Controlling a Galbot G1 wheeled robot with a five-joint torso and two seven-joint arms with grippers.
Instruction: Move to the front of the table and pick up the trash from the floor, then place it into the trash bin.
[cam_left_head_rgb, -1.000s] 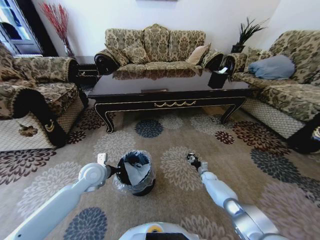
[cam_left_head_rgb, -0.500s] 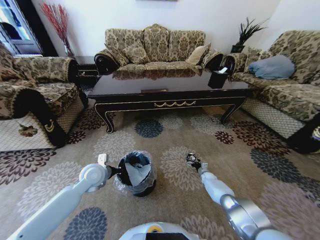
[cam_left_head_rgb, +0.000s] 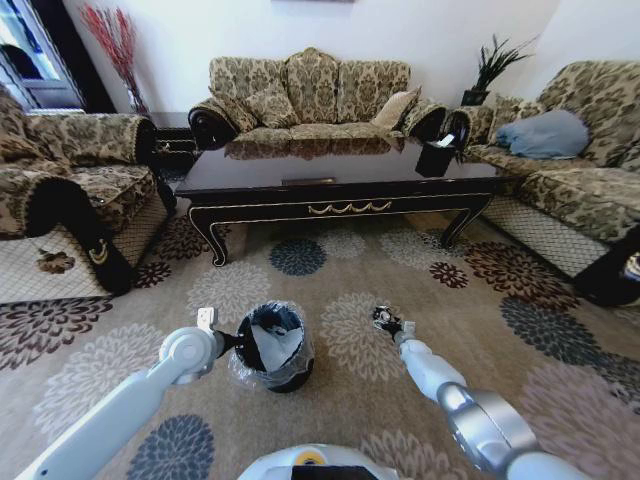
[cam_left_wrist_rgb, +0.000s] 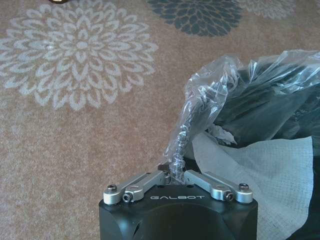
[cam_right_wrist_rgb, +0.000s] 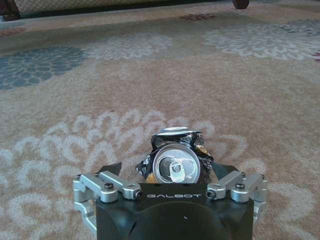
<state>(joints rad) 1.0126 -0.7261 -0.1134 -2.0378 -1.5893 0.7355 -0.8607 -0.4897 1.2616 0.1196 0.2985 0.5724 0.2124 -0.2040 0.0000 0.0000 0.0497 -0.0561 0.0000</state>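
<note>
We see our right pincer (cam_right_wrist_rgb: 172, 176) low over the patterned carpet (cam_left_head_rgb: 350, 260), its fingers open around a crushed silver drink can (cam_right_wrist_rgb: 175, 162), lid end toward the wrist camera. Our left pincer (cam_left_wrist_rgb: 173, 177) is pinched shut on the clear liner bag (cam_left_wrist_rgb: 210, 90) of the black trash bin (cam_left_head_rgb: 272, 345), which holds white paper (cam_left_wrist_rgb: 260, 175). The dark coffee table (cam_left_head_rgb: 340, 170) stands beyond.

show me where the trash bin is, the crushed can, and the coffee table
trash bin (cam_left_head_rgb: 272, 345), head view, on its black rim.
crushed can (cam_right_wrist_rgb: 173, 165), right wrist view, on its silver top.
coffee table (cam_left_head_rgb: 345, 165), head view, on its glossy top.
</note>
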